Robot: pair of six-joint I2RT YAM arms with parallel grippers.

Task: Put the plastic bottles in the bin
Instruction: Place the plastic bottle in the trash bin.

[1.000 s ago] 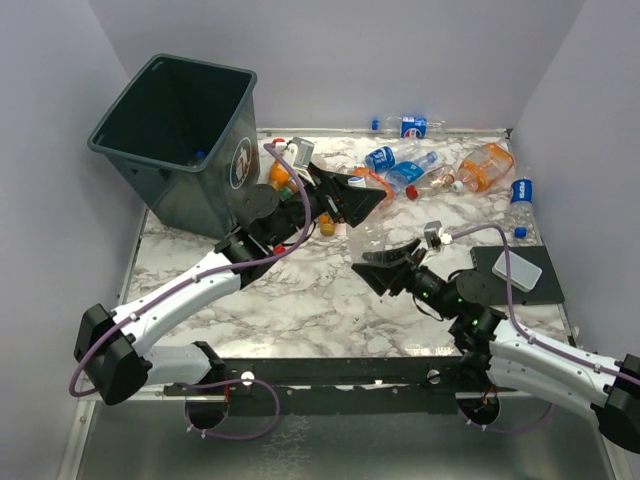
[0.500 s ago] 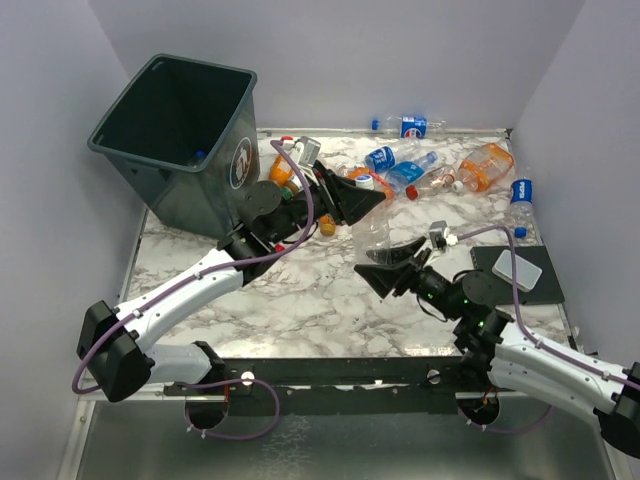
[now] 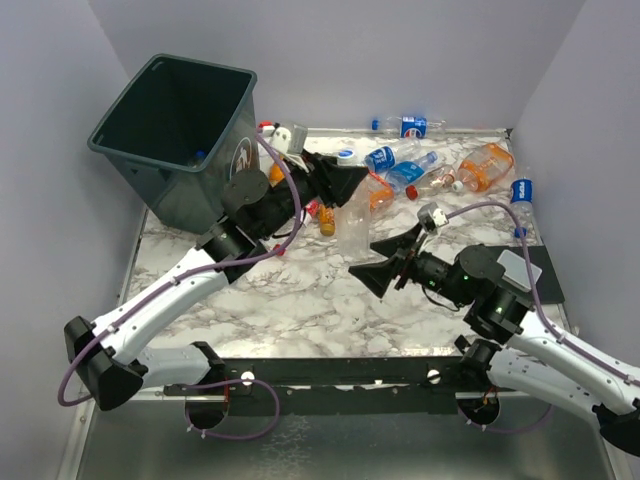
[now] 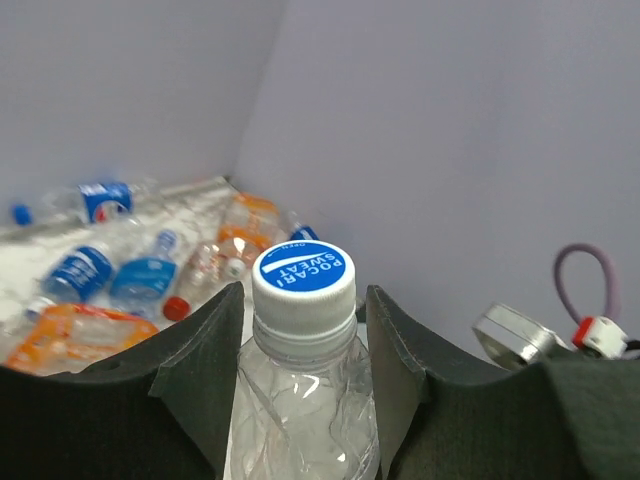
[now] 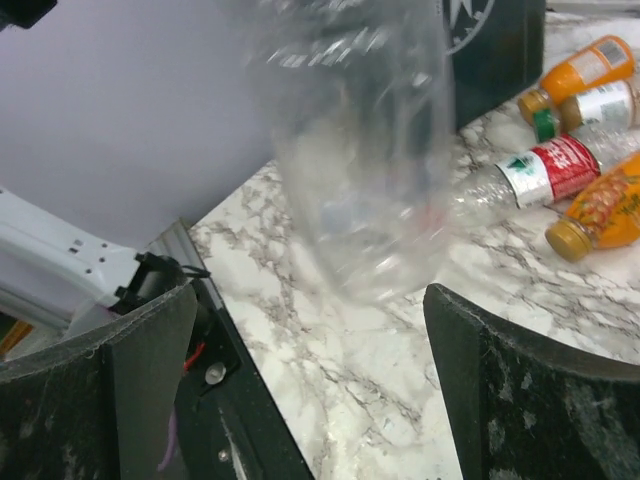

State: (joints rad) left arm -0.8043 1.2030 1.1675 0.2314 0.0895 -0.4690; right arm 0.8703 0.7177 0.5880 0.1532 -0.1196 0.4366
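Right of the bin [image 3: 185, 195], seen from above, your left gripper [image 3: 350, 188] holds a clear bottle [image 3: 356, 232] upright. Left wrist: its jaws clamp the neck under the blue-topped cap [image 4: 303, 272]. Right wrist: your right gripper [image 5: 305, 330] has jaws wide apart, bottle blurred ahead.

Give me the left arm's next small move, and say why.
Probably swing the left gripper toward the bin, carrying the clear bottle with it. Its fingers are shut on the bottle's neck just under the blue-and-white cap. The right gripper stands open, with gaps on both sides of the bottle's body, so nothing else seems to hold the bottle.
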